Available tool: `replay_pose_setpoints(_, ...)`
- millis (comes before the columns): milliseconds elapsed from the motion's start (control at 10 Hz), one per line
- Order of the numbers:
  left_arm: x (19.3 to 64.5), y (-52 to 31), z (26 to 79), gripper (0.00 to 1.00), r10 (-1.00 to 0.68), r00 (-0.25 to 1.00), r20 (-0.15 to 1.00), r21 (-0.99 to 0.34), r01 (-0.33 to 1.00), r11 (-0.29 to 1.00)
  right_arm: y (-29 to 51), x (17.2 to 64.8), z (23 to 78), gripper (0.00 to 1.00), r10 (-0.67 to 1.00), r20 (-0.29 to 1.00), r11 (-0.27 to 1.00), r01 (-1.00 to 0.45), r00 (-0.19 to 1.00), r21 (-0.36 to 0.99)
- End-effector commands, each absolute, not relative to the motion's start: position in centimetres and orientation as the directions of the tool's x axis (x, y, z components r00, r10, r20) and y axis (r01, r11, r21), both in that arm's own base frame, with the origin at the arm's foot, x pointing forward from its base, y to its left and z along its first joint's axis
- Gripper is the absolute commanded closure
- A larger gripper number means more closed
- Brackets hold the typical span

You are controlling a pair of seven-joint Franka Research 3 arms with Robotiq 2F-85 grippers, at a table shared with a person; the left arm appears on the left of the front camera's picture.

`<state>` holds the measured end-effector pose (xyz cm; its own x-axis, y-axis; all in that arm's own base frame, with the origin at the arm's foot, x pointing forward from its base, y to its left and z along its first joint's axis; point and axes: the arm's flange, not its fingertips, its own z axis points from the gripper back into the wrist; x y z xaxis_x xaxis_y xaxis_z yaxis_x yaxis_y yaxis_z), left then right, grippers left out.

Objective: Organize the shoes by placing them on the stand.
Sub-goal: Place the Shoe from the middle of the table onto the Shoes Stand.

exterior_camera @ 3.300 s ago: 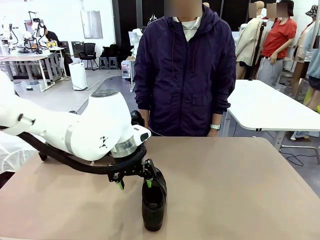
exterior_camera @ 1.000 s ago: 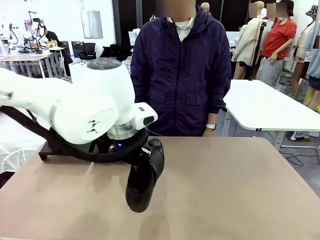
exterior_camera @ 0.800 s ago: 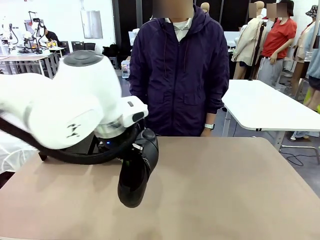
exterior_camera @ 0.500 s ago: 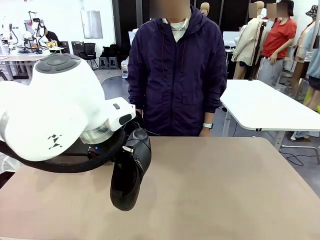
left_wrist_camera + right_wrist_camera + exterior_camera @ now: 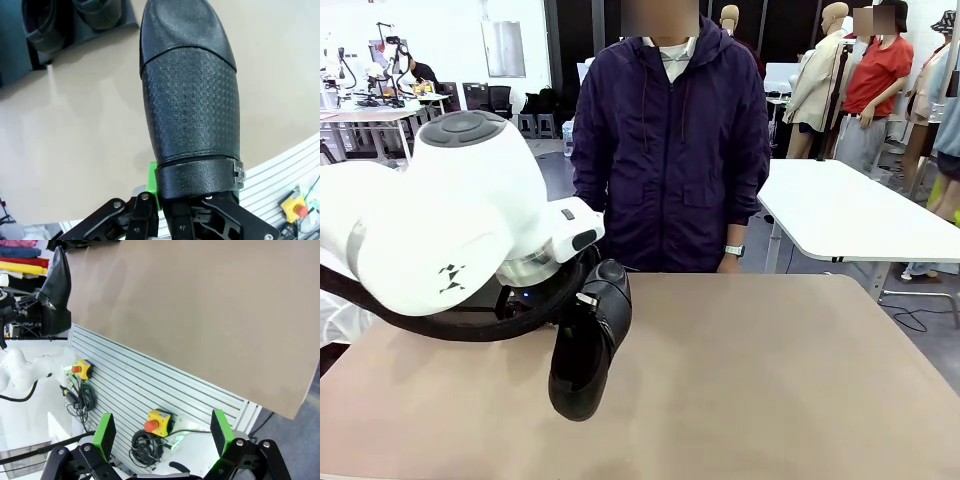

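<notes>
My left gripper (image 5: pixel 576 306) is shut on the opening edge of a black shoe (image 5: pixel 584 352) and holds it in the air over the table's left half, heel hanging down toward me. In the left wrist view the shoe (image 5: pixel 187 95) stretches away from my fingers, one green pad (image 5: pixel 152 184) showing beside its strap. Past its toe, the stand (image 5: pixel 129 19) carries two more shoes (image 5: pixel 45 22). The right wrist view has my right gripper (image 5: pixel 162 432) open beyond the table's edge, with the held shoe (image 5: pixel 56 287) far off.
A person in a dark purple jacket (image 5: pixel 670 150) stands at the far edge of the tan table (image 5: pixel 770 380), arms down. A white table (image 5: pixel 850 215) stands behind to the right. Below the table's edge hang emergency-stop boxes (image 5: pixel 159 421) and cables.
The shoe stood on the table earlier; my left gripper has lifted it and carried it left, then slightly back right. The person has shifted a little.
</notes>
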<state>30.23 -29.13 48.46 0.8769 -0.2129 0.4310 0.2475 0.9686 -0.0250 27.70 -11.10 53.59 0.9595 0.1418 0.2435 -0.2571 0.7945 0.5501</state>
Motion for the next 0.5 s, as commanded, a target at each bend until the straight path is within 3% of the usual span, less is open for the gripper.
replay_pose_setpoints(0,31.0,-23.2,50.0,1.00,-0.163,0.842,0.514,-0.016,0.200,0.980,-11.3,27.8,54.0,0.00,0.154,0.254,0.787,-0.274,0.955,0.552)
replay_pose_setpoints(400,34.3,-9.4,50.5,1.00,-0.176,0.781,0.600,0.005,0.216,0.976,-11.3,27.8,54.0,0.00,0.154,0.254,0.787,-0.274,0.955,0.552)
